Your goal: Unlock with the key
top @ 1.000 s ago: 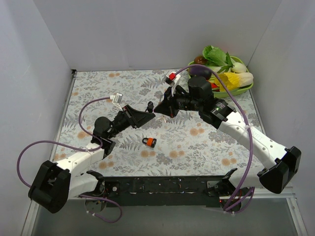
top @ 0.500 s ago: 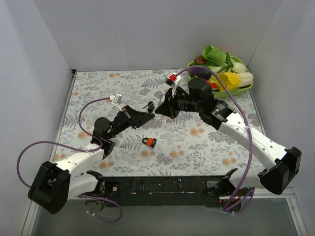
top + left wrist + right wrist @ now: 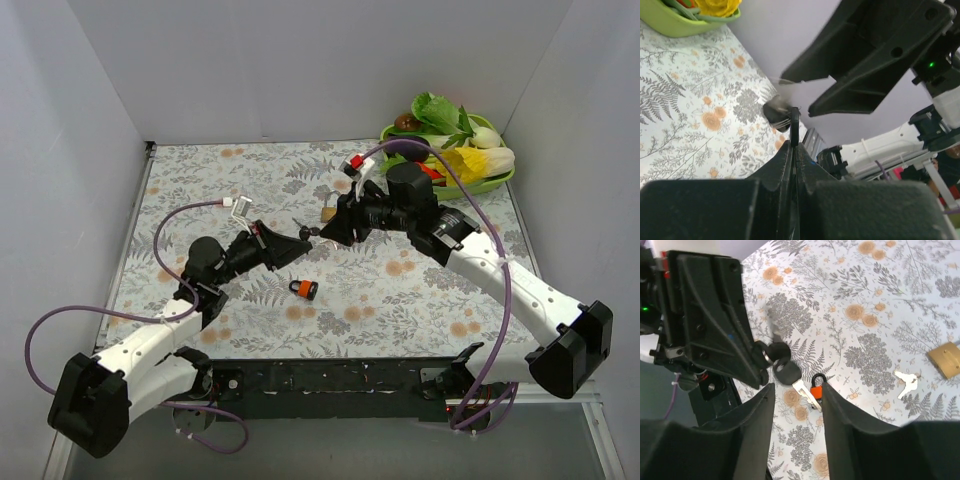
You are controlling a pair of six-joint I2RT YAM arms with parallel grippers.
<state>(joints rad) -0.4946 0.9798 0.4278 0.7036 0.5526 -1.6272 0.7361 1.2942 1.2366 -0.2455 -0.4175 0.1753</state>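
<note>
1. Pinches key [image 3: 795,122] tight in left gripper [image 3: 305,238], raised over table [image 3: 200,180] centre.
2. Holds right gripper [image 3: 796,390] parted and bare, tips just beside key at 3 o'clock.
3. Finds orange lock [image 3: 304,290] lying on table at 6 o'clock from key.
4. Finds brass lock [image 3: 946,360] at 1 o'clock from key, silver keys [image 3: 905,382] near it.

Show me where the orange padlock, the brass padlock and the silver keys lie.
orange padlock [image 3: 304,290], top external view, on its orange body.
brass padlock [image 3: 946,361], right wrist view, on its brass face.
silver keys [image 3: 905,382], right wrist view, where both keys meet.
</note>
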